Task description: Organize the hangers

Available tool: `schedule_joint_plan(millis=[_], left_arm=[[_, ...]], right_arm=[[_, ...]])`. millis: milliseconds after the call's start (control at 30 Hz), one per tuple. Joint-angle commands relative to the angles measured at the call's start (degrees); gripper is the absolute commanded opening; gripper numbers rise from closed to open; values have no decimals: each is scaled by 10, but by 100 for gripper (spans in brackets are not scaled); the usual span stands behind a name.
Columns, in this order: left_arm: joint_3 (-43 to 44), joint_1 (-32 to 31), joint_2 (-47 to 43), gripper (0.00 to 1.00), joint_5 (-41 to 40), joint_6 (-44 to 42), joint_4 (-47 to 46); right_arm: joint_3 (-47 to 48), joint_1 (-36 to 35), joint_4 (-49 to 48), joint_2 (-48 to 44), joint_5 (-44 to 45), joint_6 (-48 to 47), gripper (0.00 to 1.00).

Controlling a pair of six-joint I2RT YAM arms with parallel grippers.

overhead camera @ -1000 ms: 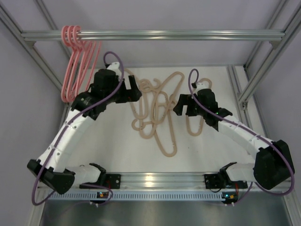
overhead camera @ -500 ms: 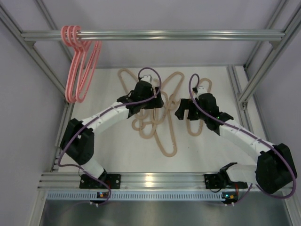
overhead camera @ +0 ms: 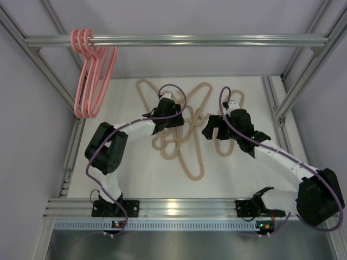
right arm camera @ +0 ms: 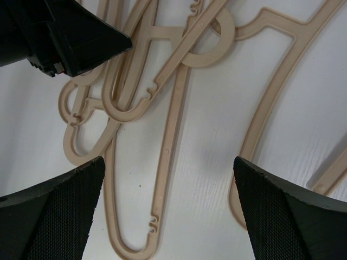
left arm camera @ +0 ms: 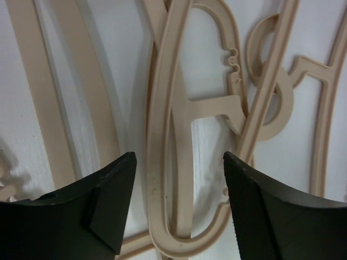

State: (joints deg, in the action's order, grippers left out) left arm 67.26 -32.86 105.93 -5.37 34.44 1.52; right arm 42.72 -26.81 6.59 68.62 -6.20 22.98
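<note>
Straddling the rounded end of one beige hanger, the left gripper is seen with its fingers parted; white table shows between the left pad and the plastic, so nothing is clasped. The right gripper is held just beside it, toward the table's right edge. It is spread wide above another beige loop and is likewise empty.

The beige hangers are heaped crosswise in the middle of the table, reaching toward its far edge, with hooks threaded through one another's loops. Three pink hangers are hung by their hooks at the left end of the silver bar, which runs above the far edge.

The hangers are judged to be light, thin and stiff, with a matte finish that should not slip much between the pads. They lie flat, so an edge would have to be caught from the side. Because they are interlocked, lifting one is likely to drag its neighbours. The narrow end now framed by the left fingers, or the neck below a hook, is thought the best place to take hold.

The table is white and smooth, with a faint sheen. It is bounded by an aluminium frame, and plain pale walls close in the space behind.
</note>
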Motion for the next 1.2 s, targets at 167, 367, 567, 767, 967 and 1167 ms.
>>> schedule_joint_plan(millis=[167,367,567,767,967,1167], left_arm=[[-3,5,53,54,22,-6,-49],[-17,6,58,29,32,-7,-50],[-21,6,1,7,20,-48,-17],[-41,-3,-78,0,50,-91,16],[-71,-33,-163,0,87,-115,52],[-101,-76,-218,0,60,-164,89]], right_arm=[[-5,5,-37,-16,-15,-4,98],[-5,5,-37,-20,-16,-3,98],[-4,4,-36,-26,-15,-3,98],[-4,5,-36,-35,-15,0,98],[2,5,-33,-53,-16,-3,98],[45,5,-32,-43,-20,-48,98]])
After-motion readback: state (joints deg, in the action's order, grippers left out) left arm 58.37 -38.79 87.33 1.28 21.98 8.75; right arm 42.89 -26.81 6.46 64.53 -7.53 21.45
